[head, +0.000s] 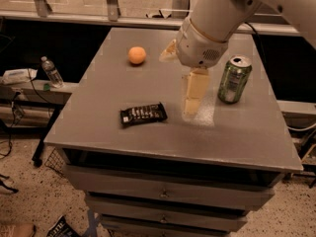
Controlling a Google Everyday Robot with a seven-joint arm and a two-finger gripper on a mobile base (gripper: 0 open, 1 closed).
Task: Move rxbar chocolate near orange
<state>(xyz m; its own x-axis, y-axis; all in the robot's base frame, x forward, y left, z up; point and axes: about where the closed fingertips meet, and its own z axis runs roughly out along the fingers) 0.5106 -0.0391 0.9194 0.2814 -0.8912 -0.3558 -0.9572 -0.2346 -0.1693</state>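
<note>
The rxbar chocolate [143, 114] is a flat black-wrapped bar with white lettering. It lies near the front of the grey tabletop [123, 83], left of centre. The orange [137, 55] sits alone toward the back left of the top, well apart from the bar. My gripper [191, 106] hangs from the big white arm over the middle of the table. Its pale fingers point down, just right of the bar's right end and above the surface. It holds nothing.
A green soda can [234, 79] stands upright right of the gripper. The table is a grey drawer cabinet [168, 194]. A water bottle [51, 72] stands on a low shelf to the left. Railings run behind.
</note>
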